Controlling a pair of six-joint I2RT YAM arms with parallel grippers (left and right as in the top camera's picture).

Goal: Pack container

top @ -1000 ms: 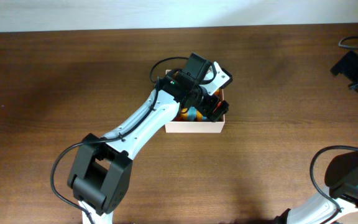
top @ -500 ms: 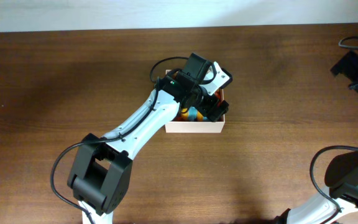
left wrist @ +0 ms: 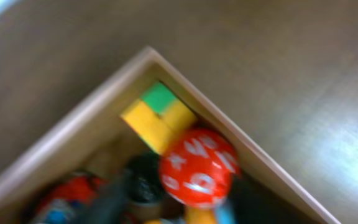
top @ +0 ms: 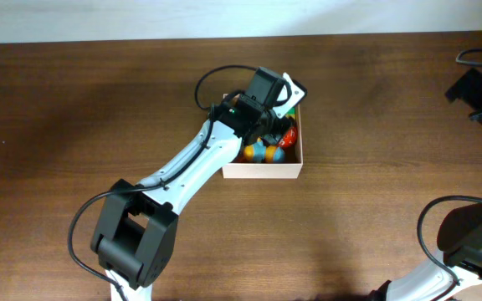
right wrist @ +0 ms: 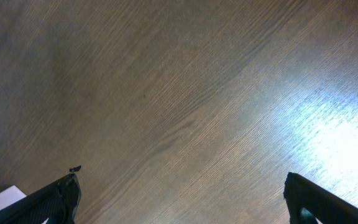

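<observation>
The table [right wrist: 185,106] under me is dark brown wood with a fine straight grain, smooth enough to give back a pale sheen. The container [top: 262,172] looks like cardboard, matt white outside and dull tan within. In it, a red ball [left wrist: 199,168] looks like smooth, faintly glossy plastic. A yellow and green block [left wrist: 157,115] is matt. My left arm [top: 195,159] wears smooth white shells. The fingers [right wrist: 55,200] of my right gripper [right wrist: 180,180] are matt black.

A square, shallow white-walled container [top: 262,171] sits on the dark brown wooden bench [top: 74,125]. The white-and-black left arm [top: 192,163] reaches in from the near left, its tool [top: 273,124] over the container's far half. Inside, a small red ball [top: 289,139] lies beside blue, orange and yellow toys [top: 259,152].
</observation>
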